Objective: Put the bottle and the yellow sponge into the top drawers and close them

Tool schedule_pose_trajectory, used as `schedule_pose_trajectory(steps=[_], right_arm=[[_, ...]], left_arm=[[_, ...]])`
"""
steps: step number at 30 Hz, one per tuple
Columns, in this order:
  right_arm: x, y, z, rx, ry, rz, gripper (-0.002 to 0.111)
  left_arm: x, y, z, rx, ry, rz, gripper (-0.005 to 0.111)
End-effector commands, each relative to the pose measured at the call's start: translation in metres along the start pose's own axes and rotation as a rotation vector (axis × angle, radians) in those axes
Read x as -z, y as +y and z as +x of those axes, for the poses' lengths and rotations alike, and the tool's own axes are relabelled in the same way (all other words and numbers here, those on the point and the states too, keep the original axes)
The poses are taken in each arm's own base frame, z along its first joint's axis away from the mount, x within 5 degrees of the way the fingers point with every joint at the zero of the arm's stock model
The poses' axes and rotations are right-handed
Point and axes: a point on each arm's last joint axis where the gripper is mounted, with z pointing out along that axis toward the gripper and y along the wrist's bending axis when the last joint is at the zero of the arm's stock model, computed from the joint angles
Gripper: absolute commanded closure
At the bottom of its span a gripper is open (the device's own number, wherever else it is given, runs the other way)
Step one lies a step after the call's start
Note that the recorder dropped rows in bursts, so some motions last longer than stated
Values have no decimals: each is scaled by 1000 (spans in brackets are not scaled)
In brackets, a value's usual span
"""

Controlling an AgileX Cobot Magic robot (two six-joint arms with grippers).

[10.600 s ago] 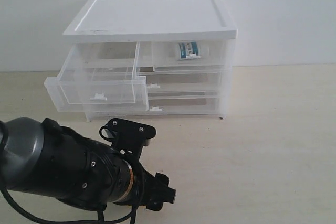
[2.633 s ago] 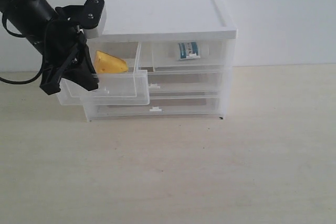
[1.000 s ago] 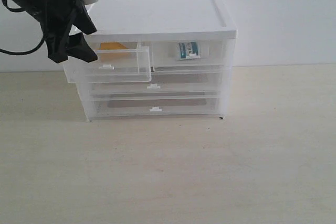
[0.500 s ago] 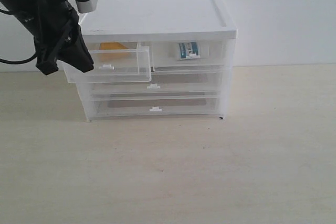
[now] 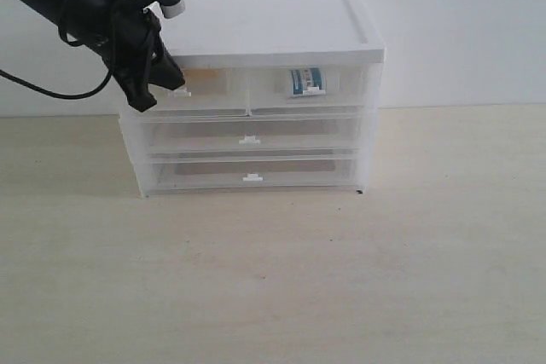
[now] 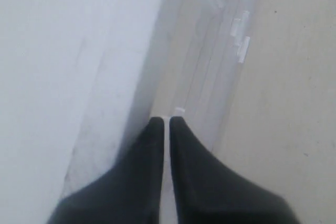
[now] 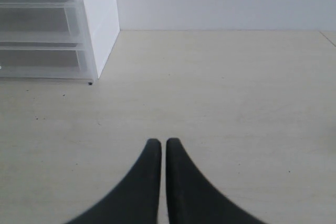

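Bottle: lying on its side inside the right top drawer, teal-and-white label facing front. Drawer pushed in, flush with the cabinet front.

Sponge: only a faint yellowish patch shows through the clear front of the left top drawer; its pose cannot be told. This drawer also sits flush.

Left end effector: fingers together, only a thin slit between them, nothing held. In the left wrist view its tips are at the left top drawer's front, just beside the white clip handle; whether they touch the handle is unclear. In the exterior view the arm reaches in from the upper left, across the cabinet's left front corner.

Right end effector: fingers together, nothing held, over bare tabletop, well apart from the cabinet.

Two full-width drawers below: both in.
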Motion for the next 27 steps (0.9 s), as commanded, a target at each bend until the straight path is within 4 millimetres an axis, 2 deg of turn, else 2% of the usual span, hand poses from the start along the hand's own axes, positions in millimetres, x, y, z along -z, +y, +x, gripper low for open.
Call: schedule_pose_trajectory(steps=[1,4,8,14,18,24,27], right_arm=[[0,0,1,2,-8,4,107],[0,0,1,2,-8,4,107],[0,0,1,2,-8,4,107],[0,0,1,2,-8,4,107],[0,0,1,2,-8,4,107],[0,0,1,2,-8,4,107],[0,0,1,2,-8,4,107]], left_arm=[[-10,13,0,18,-33,-131,102],[-9,12,1,12,-24,-118,102],[10,11,-6,31,-39,-120,102],[61,-4,-16,123,-11,-40,102],[97,-10,-13,277,87,-93,102],[147,-15,-9,666,119,-271,102],[166,-26,-2,757,103,-357,102]])
